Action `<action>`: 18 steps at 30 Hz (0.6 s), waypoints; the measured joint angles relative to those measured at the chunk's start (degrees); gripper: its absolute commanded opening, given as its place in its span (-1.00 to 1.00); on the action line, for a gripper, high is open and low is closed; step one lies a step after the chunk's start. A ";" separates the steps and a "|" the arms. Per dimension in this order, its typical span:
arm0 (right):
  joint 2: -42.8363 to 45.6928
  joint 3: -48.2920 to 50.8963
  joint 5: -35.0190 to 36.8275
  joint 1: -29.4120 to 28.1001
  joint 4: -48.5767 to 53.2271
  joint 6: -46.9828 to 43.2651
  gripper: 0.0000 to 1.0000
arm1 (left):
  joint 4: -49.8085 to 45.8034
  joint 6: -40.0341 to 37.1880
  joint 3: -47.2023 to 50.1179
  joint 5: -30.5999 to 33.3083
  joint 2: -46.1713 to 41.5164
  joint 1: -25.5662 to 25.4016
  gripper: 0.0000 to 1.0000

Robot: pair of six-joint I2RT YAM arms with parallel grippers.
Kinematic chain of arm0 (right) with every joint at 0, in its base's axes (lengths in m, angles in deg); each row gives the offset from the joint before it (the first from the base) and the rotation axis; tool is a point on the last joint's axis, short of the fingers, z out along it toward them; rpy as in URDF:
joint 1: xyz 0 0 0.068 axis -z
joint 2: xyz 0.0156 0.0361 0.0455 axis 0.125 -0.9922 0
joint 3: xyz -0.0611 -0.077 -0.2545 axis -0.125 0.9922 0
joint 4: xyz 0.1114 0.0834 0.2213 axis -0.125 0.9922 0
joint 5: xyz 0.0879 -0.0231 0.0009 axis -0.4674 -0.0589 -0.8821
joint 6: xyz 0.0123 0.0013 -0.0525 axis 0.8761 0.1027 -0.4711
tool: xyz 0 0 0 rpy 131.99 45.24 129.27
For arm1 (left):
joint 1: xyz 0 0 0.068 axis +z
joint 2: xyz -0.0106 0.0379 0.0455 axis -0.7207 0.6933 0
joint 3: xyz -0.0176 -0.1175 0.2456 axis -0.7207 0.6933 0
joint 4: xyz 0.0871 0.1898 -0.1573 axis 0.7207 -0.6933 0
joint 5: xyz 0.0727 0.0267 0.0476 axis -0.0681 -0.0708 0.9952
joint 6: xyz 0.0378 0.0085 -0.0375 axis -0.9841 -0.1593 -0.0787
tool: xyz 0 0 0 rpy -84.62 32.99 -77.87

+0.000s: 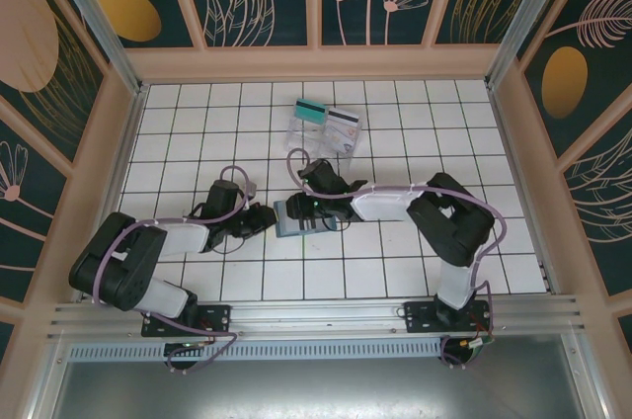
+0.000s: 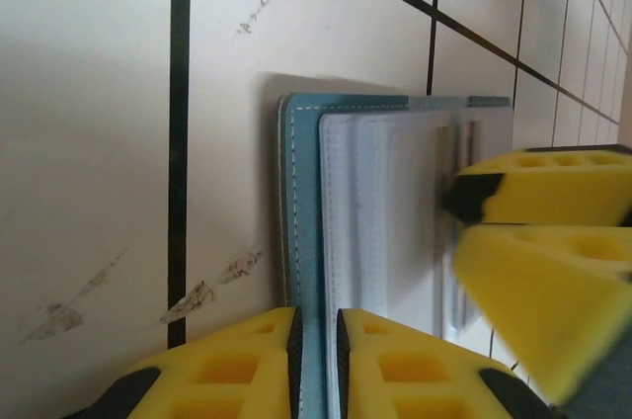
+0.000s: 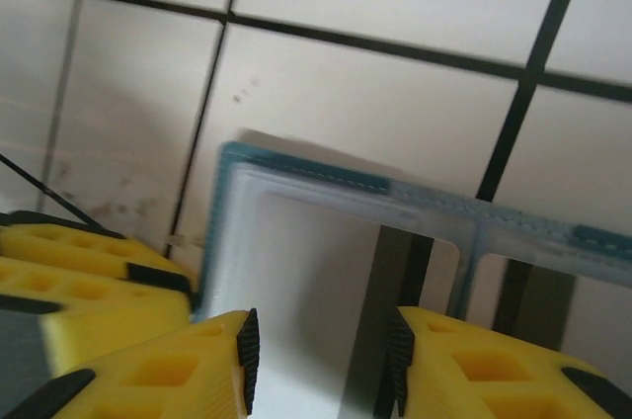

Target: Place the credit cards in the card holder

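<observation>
Fingers of the left gripper [image 2: 318,328] stand almost together, opening at the near cover edge of the card holder [image 2: 380,192]. The holder lies open on the tiled table [image 2: 99,142], pockets up. Just beyond, the right gripper [image 3: 321,345] has its jaws well apart over the holder's pale inner pockets, and one fingertip seems to touch them. Far past both grippers, the teal-green card [image 1: 309,111] and the whitish card [image 1: 343,122] lie in a clear tray [image 1: 318,142].

Bright even light; soft shadows; right tool [image 2: 462,225] blurred near lens.
</observation>
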State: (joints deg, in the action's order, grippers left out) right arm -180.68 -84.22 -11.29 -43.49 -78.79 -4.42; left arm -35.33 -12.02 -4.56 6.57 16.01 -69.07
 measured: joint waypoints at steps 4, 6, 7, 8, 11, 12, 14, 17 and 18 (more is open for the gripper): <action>-0.20 -0.02 -0.81 0.00 -0.94 -0.02 -0.17 | 4.26 2.49 1.60 -1.57 0.87 0.02 -0.55; -0.20 0.00 -0.79 0.00 -0.98 0.00 -0.16 | 6.56 3.72 2.08 -2.62 1.62 0.02 -0.50; -0.22 0.02 -0.79 0.00 -1.05 0.00 -0.17 | 7.76 4.37 2.27 -3.26 2.05 0.02 -0.50; -0.24 0.11 -0.81 0.02 -1.20 0.00 -0.16 | 8.92 5.09 2.47 -3.91 2.47 0.00 -0.48; -0.24 1.03 -1.20 0.26 -2.71 0.04 -0.17 | 12.70 7.54 3.19 -5.49 3.58 0.02 -0.46; -0.24 1.29 -1.36 0.39 -3.15 0.07 -0.17 | 13.97 8.46 3.45 -5.92 3.91 0.02 -0.46; -0.24 1.53 -1.42 0.44 -3.67 0.02 -0.17 | 15.34 9.79 3.56 -6.80 4.20 0.02 -0.45; -0.24 1.53 -1.27 0.44 -3.80 -0.04 -0.15 | 16.90 11.08 3.56 -7.54 4.22 0.02 -0.46; -0.24 1.53 -1.27 0.44 -3.87 -0.20 -0.14 | 17.25 11.47 3.56 -7.80 4.22 0.02 -0.47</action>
State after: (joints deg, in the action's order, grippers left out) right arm -180.92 -82.69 -12.56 -43.06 -82.66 -4.62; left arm -18.09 -0.55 -0.99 -1.24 20.23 -69.05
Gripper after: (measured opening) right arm 0.426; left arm 0.271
